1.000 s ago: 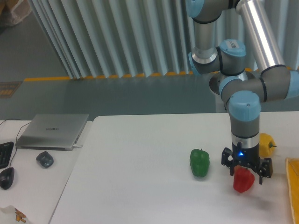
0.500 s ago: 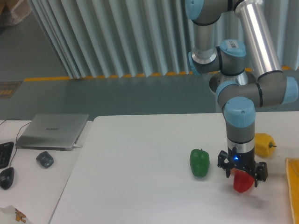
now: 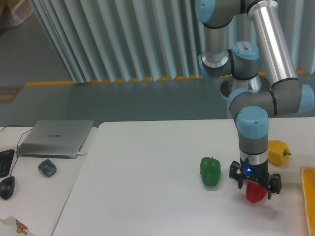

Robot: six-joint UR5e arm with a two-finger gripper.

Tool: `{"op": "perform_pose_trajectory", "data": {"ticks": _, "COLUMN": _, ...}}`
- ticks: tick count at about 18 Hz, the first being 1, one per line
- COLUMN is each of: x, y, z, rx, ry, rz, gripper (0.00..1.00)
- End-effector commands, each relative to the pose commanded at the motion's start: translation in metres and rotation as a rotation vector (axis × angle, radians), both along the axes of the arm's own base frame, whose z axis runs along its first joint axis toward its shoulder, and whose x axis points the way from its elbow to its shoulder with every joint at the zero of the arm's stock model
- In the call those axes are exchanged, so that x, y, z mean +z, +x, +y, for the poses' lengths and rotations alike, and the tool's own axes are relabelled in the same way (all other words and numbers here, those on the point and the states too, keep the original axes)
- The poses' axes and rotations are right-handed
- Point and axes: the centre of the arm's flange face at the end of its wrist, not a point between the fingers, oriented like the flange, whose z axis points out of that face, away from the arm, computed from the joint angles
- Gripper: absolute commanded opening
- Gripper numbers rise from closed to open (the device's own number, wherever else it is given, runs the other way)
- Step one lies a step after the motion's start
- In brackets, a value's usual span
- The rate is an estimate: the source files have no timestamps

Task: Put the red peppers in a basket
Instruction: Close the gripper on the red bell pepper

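At the near right edge of the tabletop [image 3: 157, 196], a narrow strip of the yellow-orange basket [image 3: 309, 196] enters the view, its straight rim running along the frame border. Just left of it, apart from the rim, the red pepper [image 3: 255, 192] rests on the white surface. The claw [image 3: 255, 185] is positioned vertically over the pepper, with one black finger on each side of the pepper's upper half; the pepper's top is hidden under the claw body. The fingers are open and not pressing on the pepper. A blue indicator light is lit on the wrist above the claw.

Left of the red pepper, near but not touching, the green pepper [image 3: 210, 170] lies on its side. Behind and to the right of the arm's lower link, the yellow pepper [image 3: 278, 152] lies with its stem pointing right.

On the far left, a separate surface carries a black mouse [image 3: 7, 187], a grey mouse [image 3: 47, 167] and, further back, a closed silver laptop [image 3: 55, 137]. Grey vertical slats fill the background.
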Motion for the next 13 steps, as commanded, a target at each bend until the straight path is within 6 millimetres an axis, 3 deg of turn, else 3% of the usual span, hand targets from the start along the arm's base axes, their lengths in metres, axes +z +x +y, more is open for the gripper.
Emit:
{"op": "perform_pose_trajectory", "data": {"ticks": 4, "x": -0.005, "y": 0.000, "z": 0.000, "rx": -0.001, "ry": -0.006, "rz": -0.003, "gripper": 0.98}}
{"op": "perform_pose_trajectory", "data": {"ticks": 6, "x": -0.006, "y": 0.001, "z": -0.001, "rx": 0.000, "ry": -0.010, "rz": -0.007, "gripper": 0.86}}
{"op": "perform_pose_trajectory", "data": {"ticks": 9, "x": -0.002, "y": 0.001, "z": -0.002, "rx": -0.001, "ry": -0.008, "rz": -0.005, "gripper": 0.51}}
{"op": "perform_pose_trajectory", "data": {"ticks": 13, "x": 0.010, "y": 0.002, "z": -0.004, "rx": -0.032, "ry": -0.009, "rz": -0.003, "gripper": 0.36}}
